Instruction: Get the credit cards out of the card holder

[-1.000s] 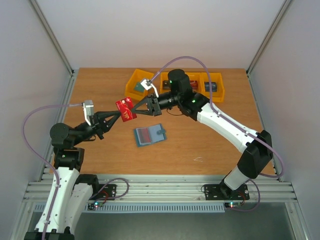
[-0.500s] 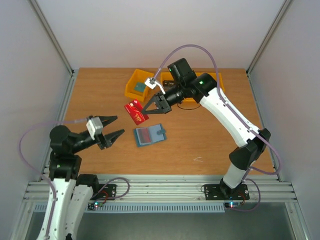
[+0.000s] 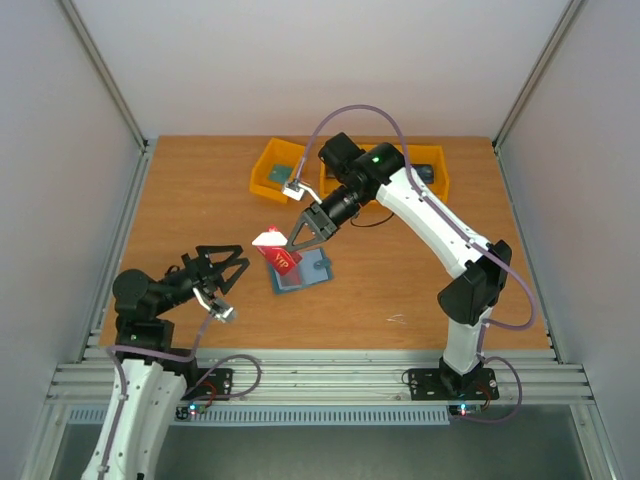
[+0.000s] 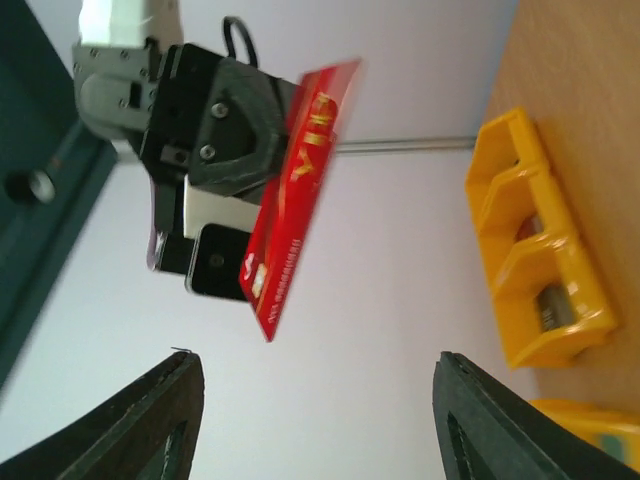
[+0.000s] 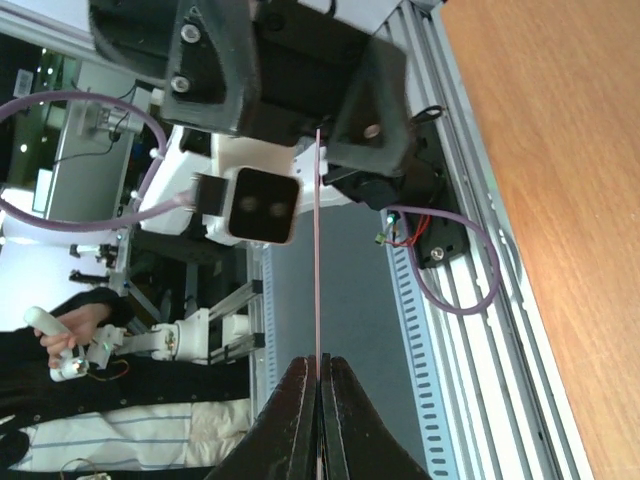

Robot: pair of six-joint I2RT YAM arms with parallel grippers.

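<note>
Orange-brown wooden table (image 3: pixel 200 200), closed in by white walls (image 3: pixel 300 60) left, right and far, with a ribbed aluminium rail (image 3: pixel 330 378) along the near edge. Near the far edge, left yellow bin (image 3: pixel 263 183) and right yellow bin (image 3: pixel 441 185), side by side.

Left jaws let go of the red card (image 3: pixel 282 260) and drew back.

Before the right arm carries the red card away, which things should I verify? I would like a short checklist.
1. Right gripper shut firmly on the red card: ok.
2. Left gripper open and apart from the card: ok.
3. Card holder lying flat, held by no gripper: ok.
4. Card's lower edge free of the holder: cannot tell, they overlap from above.
5. Other cards remaining in the holder: cannot tell, partly hidden.
</note>
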